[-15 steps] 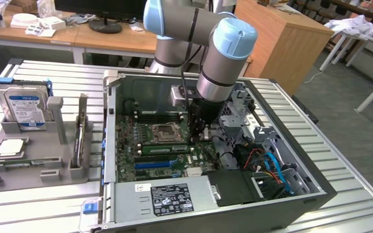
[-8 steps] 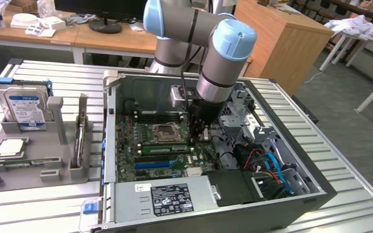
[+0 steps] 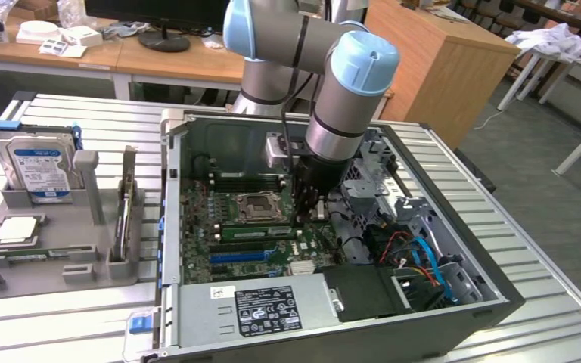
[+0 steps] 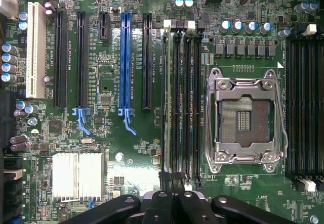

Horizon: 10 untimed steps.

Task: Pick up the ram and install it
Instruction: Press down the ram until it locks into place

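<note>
One ram (image 3: pixel 255 232) is shown seated among the memory slots (image 4: pixel 188 97) beside the CPU socket (image 3: pixel 253 206), inside the open case (image 3: pixel 182 151). The jaws of the gripper (image 3: pixel 310 217) are pressed together near its end, with cables (image 3: pixel 422 261) lying toward the exterior view's right.

Closed jaws hang above black memory slots (image 4: pixel 186 102).

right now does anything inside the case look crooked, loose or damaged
Nothing stands out. The ram stands on edge among the memory slots beside the CPU socket, parallel to them and seemingly level. The socket is empty, its frame intact. The shut gripper hangs near one end of the ram.
</note>
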Tool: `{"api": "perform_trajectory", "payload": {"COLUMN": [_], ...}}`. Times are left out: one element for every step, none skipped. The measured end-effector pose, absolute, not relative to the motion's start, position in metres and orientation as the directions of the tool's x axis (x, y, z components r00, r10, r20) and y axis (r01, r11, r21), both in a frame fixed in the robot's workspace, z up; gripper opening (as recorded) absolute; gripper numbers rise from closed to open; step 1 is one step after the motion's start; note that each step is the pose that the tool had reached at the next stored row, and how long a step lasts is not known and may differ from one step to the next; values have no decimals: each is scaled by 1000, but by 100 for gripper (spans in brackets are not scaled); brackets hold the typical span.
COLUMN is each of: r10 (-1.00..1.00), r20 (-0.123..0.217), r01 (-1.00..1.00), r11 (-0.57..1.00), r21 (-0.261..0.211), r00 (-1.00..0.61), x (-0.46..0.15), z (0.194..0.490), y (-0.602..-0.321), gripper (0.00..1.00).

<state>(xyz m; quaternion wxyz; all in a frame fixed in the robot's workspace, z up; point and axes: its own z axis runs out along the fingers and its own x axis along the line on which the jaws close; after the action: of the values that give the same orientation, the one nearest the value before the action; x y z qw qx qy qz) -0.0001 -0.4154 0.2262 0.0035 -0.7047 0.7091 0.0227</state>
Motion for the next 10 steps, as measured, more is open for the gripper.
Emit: {"api": "perform_trajectory", "payload": {"r10": [-999,-999,-999,-999,-999,-999,-999,-999,-999,-999], "r20": [-37,-37,-37,-37,-37,-37,-37,-37,-37,-37], "r01": [-1000,-1000,-1000,-1000,-1000,-1000,-1000,-1000,-1000,-1000], "r11": [6,6,6,6,6,6,6,6,6,6], "r21": [27,27,27,27,27,27,27,27,27,27], "r00": [-7,-7,-7,-7,-7,-7,-7,-7,-7,-7], "x": [0,0,0,0,0,0,0,0,0,0], "z": [226,226,226,226,225,225,225,225,225,225], "y": [-415,-415,-415,-415,-415,-415,-415,-415,-415,-415], "gripper": [11,11,11,11,11,11,11,11,11,11]}}
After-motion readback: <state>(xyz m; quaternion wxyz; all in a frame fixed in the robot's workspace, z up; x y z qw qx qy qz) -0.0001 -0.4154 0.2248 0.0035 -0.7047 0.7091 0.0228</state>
